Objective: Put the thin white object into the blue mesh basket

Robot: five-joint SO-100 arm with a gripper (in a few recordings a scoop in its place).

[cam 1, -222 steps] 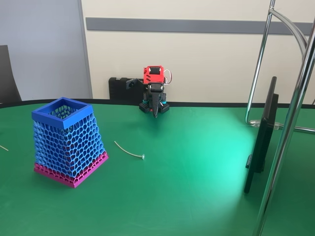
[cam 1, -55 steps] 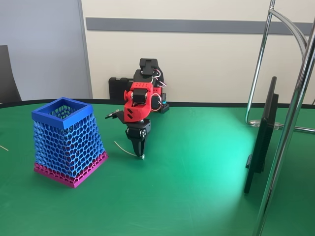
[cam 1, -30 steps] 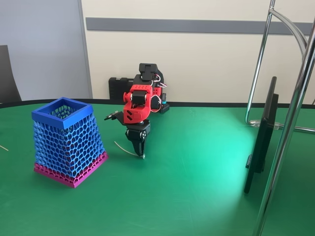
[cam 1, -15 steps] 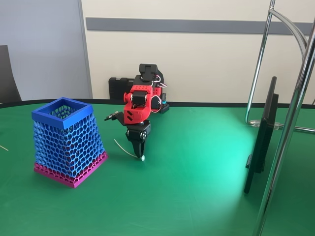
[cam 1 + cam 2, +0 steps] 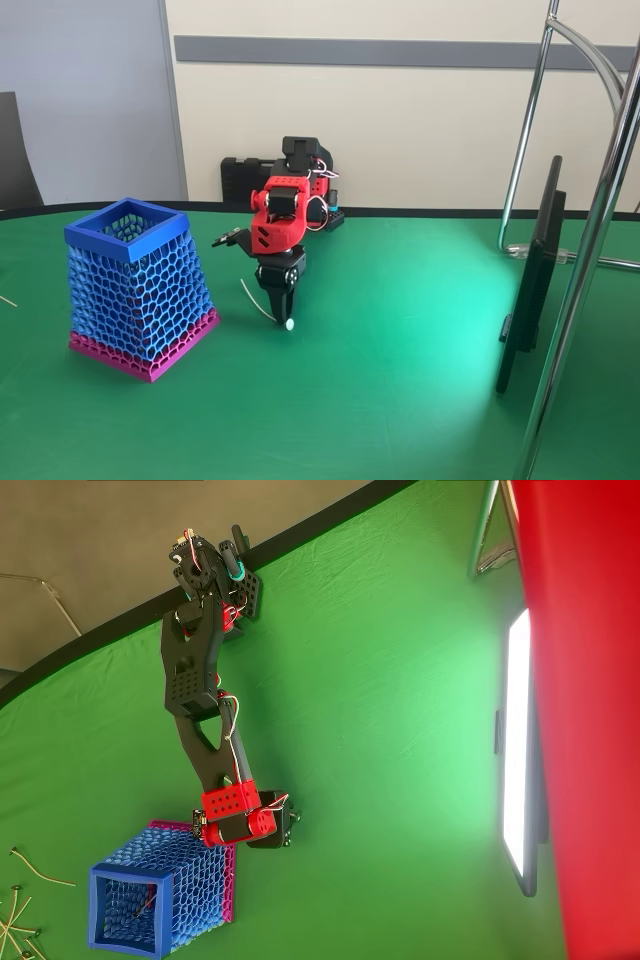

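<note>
One claw (image 5: 284,305) part open around thin white object (image 5: 262,305)

- A green-covered bench (image 5: 400,400) with a dark curved back edge.
- The blue mesh basket (image 5: 140,290) stands on it, at the left in the fixed view.
- A few thin pale strands (image 5: 20,905) lie beside the basket in the overhead view.
- The arm's black base (image 5: 243,585) sits at the back edge.

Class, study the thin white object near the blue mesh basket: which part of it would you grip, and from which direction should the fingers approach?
Grip the thin white object just behind its bead tip, coming straight down from above, as the gripper does here. The strand is too thin to take from the side, and the bead probably keeps it from slipping through. The blue mesh basket stands to its left in the fixed view, clear of that approach.
</note>
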